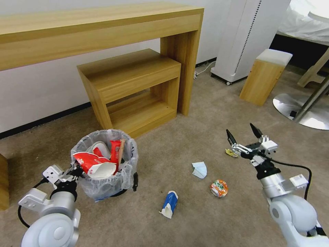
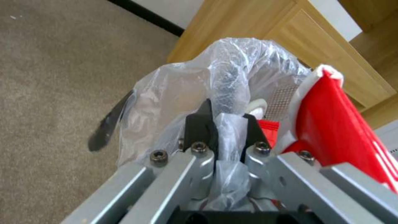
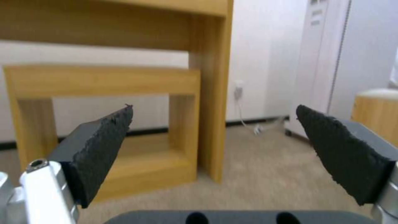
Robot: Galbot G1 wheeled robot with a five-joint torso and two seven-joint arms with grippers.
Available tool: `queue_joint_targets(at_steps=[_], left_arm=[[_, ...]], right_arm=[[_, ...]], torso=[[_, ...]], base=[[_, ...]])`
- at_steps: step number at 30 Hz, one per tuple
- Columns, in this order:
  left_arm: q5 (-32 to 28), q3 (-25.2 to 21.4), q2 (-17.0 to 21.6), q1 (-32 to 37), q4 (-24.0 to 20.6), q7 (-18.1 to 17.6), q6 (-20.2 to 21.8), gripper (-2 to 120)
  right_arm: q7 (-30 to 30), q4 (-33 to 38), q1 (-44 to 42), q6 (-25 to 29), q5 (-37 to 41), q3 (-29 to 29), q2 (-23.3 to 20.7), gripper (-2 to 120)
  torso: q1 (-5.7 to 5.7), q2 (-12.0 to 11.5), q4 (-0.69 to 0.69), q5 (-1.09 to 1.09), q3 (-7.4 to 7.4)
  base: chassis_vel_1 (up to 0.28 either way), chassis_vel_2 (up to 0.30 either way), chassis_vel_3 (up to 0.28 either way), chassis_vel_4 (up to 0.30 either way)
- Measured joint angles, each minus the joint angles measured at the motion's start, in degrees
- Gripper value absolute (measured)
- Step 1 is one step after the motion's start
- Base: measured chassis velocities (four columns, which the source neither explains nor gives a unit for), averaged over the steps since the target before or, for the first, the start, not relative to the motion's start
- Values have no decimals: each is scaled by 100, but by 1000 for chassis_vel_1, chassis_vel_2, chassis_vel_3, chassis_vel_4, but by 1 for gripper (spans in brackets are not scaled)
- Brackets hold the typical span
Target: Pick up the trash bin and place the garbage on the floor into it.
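Holding the bin: our left gripper is clenched on the bagged rim of the trash bin, at its near-left side.
Bin contents: we see a red-white cup and a red wrapper inside.
Right gripper: we keep it spread wide, empty, above the floor.
Garbage on the carpet: blue-white cup, crushed can, yellow wrapper.
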Motion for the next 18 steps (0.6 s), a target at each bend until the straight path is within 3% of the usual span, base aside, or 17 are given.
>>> queue_joint_targets(at_steps=[10, 13, 18], left_arm=[[13, 59, -33, 107, -94, 3, 9, 3], [96, 141, -68, 155, -122, 6, 6, 3], [146, 174, -89, 188, -130, 7, 0, 3]], right_arm=[[-287, -509, 182, -845, -361, -325, -186, 100], [-995, -925, 355, -1409, -607, -505, -330, 100], [-1372, -1273, 468, -1845, -1159, -620, -360, 100]], torso=[[0, 0, 0, -1, 0], [0, 0, 0, -1, 0], [0, 0, -1, 0, 0]], base=[[0, 0, 0, 0], [0, 0, 0, 0], [0, 0, 0, 0]])
